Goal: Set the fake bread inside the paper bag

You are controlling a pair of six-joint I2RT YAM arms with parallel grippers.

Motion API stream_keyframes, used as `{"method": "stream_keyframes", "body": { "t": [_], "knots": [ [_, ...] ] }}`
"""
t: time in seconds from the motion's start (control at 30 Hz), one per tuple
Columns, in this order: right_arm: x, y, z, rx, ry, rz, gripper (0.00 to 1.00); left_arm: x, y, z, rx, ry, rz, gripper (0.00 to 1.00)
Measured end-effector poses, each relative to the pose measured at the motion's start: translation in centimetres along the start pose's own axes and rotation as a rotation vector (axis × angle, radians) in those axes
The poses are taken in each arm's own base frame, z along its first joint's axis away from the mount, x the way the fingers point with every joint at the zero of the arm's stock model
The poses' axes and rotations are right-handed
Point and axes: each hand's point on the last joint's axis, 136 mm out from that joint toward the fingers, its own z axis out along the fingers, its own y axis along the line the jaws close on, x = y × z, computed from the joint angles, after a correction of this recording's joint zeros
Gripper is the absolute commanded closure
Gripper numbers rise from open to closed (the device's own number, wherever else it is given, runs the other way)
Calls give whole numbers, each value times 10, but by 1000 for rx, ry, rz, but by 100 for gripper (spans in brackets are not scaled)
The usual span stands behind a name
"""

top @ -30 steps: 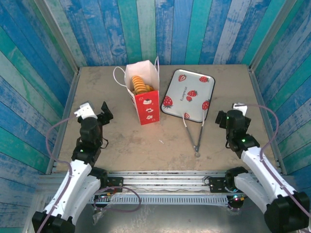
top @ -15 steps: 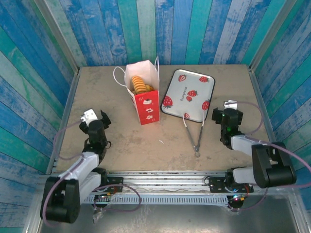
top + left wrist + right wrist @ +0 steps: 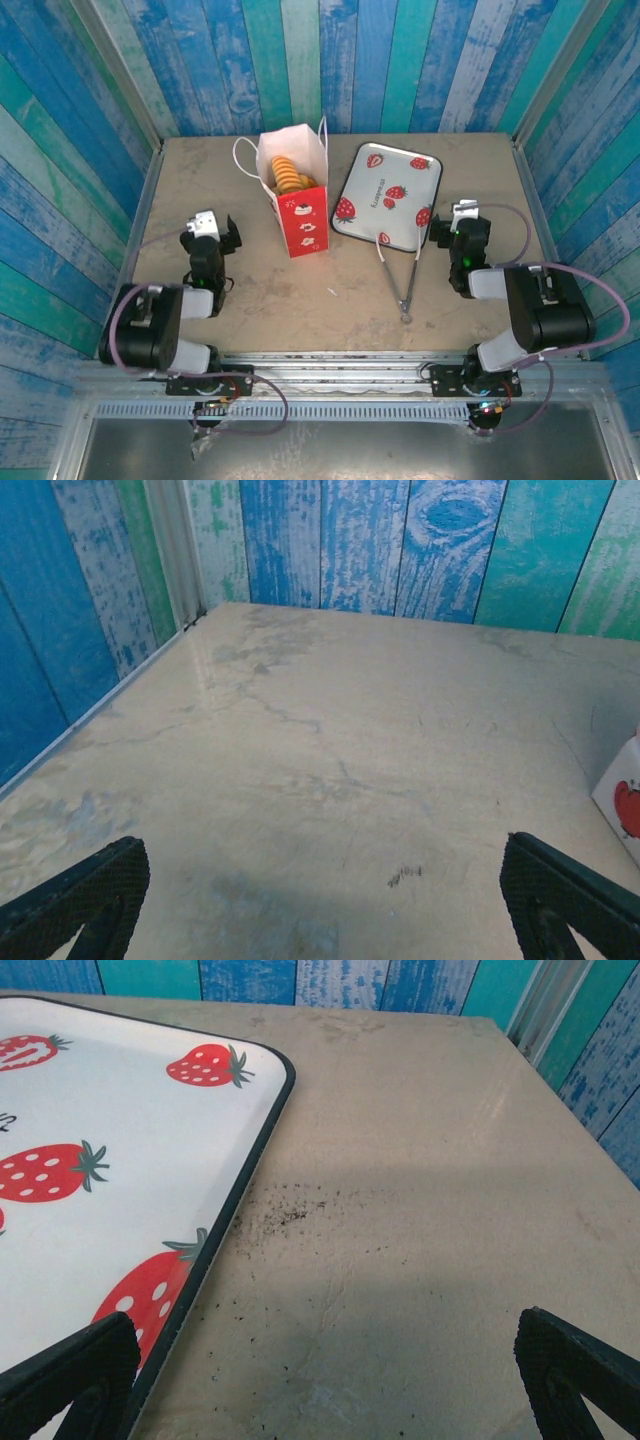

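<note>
The paper bag [image 3: 300, 215], white on top and red below, stands upright at the table's back centre, and its lower corner [image 3: 626, 798] shows at the right edge of the left wrist view. Golden fake bread [image 3: 289, 176] fills its open mouth. My left gripper [image 3: 210, 234] is raised above the table, left of the bag and apart from it. It is open, and there is only bare tabletop between its fingers [image 3: 320, 905]. My right gripper [image 3: 454, 228] is low by the tray's right edge, open and holding nothing [image 3: 325, 1380].
A white strawberry-print tray [image 3: 372, 185] with a dark rim [image 3: 248, 1172] lies right of the bag. Metal tongs [image 3: 406, 280] lie on the table in front of the tray. Blue and green plank walls close in the table on three sides.
Both arms have folded down close to their bases. The left gripper shifted slightly right and the right gripper moved left toward the tray. Both stayed open; bag, tray and tongs have not moved.
</note>
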Motion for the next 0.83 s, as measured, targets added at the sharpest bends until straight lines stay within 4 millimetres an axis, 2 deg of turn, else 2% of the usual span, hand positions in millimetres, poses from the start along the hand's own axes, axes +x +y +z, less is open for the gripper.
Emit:
{"method": "stream_keyframes", "body": {
  "t": [0.07, 0.2, 0.33, 0.83],
  "knots": [
    [0, 1, 0, -3, 0, 0, 0, 10, -3, 3, 18, 25, 20, 6],
    [-1, 1, 0, -7, -1, -1, 0, -1, -10, 6, 64, -9, 24, 6],
    [-1, 2, 0, -10, -1, -1, 0, -8, -9, 9, 71, -27, 17, 6],
    [-1, 2, 0, -11, -1, -1, 0, -8, -11, 9, 87, -25, 16, 6]
  ]
}}
